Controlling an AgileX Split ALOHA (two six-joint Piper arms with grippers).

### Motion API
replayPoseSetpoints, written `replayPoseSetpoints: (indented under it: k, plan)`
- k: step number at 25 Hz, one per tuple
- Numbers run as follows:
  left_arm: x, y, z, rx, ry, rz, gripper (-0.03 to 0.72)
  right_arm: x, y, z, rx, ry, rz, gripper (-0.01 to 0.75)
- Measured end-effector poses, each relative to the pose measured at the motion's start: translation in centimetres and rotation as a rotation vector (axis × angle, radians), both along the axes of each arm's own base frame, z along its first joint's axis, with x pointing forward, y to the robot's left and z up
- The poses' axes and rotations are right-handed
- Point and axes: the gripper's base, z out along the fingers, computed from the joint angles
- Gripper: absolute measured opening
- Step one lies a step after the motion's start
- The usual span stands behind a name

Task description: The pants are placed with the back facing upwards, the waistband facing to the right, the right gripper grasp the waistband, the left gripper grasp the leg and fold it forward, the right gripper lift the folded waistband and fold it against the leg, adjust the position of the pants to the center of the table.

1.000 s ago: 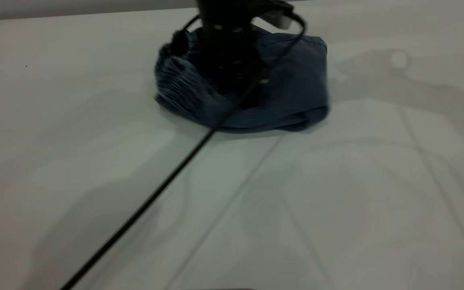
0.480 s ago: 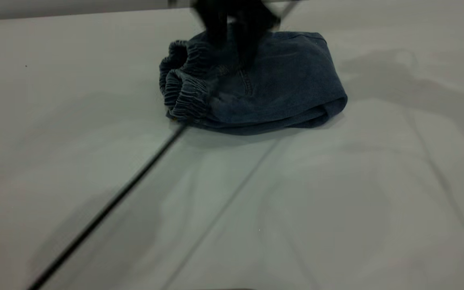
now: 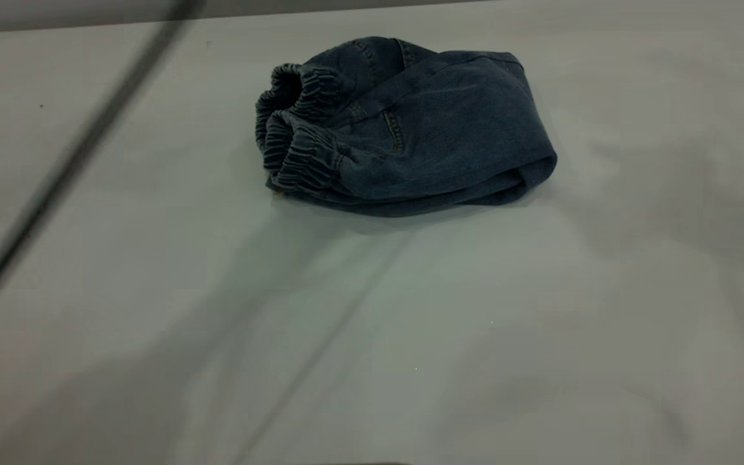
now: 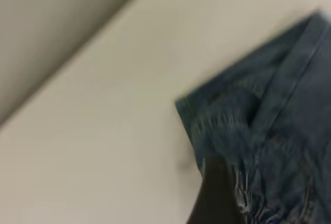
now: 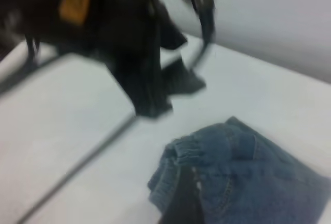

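The pants (image 3: 411, 135) lie folded into a compact denim bundle on the white table (image 3: 411, 336), toward its far middle. The gathered waistband (image 3: 294, 139) faces left in the exterior view, and the fold edge faces right. The printed leg is hidden inside the fold. No gripper shows in the exterior view. In the right wrist view the left gripper (image 5: 155, 100) hangs blurred above the table, clear of the pants (image 5: 258, 177) and beyond the waistband (image 5: 173, 167). A dark part of the right gripper (image 5: 182, 200) shows over the pants. The left wrist view looks down on the pants (image 4: 279, 125).
A thin black cable (image 3: 68, 161) slants, blurred, across the left side of the exterior view. Bare white tabletop surrounds the pants on all sides, crossed by soft shadows. The table's far edge (image 3: 88, 19) meets a grey wall.
The black gripper that was pressed on the pants rose and left the exterior view. Its cable swung to the left. The pants shifted slightly right, then stayed put.
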Motion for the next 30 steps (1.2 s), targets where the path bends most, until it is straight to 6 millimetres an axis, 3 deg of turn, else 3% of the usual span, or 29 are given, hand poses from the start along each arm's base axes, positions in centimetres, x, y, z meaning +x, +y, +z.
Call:
replayPoseSetpoints:
  k: [5,8,11,15,17,20,23,30]
  plan:
    - [-6.2,4.3,10.9,-0.172,-0.179,0.025,0.496,-9.9,-0.9,6.2,-0.021,-0.173,-0.011,0.586]
    - [-10.9,7.7,15.3,-0.239,-0.248,0.034,0.496,-15.7,-1.5,7.8,-0.048,-0.236,-0.017,0.586]
    - [-15.5,10.9,17.0,-0.263,-0.269,0.04,0.496,-21.2,-2.1,7.6,-0.071,-0.287,-0.043,0.586]
    - [-21.5,15.2,16.2,-0.268,-0.248,0.053,0.496,-26.4,-3.1,4.8,-0.108,-0.316,-0.118,0.586]
    - [-24.2,17.1,14.8,-0.261,-0.232,0.055,0.496,-28.8,-3.8,3.0,-0.12,-0.326,-0.178,0.586]
    - [-28.9,20.4,12.9,-0.276,-0.241,0.052,0.496,-30.9,-4.6,0.6,-0.096,-0.291,-0.276,0.586]
    - [-32.5,22.9,10.0,-0.288,-0.24,0.047,0.496,-31.3,-4.9,-1.8,-0.09,-0.21,-0.326,0.586]
    - [-38.9,27.3,2.3,-0.325,-0.283,0.042,0.496,-30.6,-5.0,-6.7,-0.135,-0.017,-0.322,0.586]
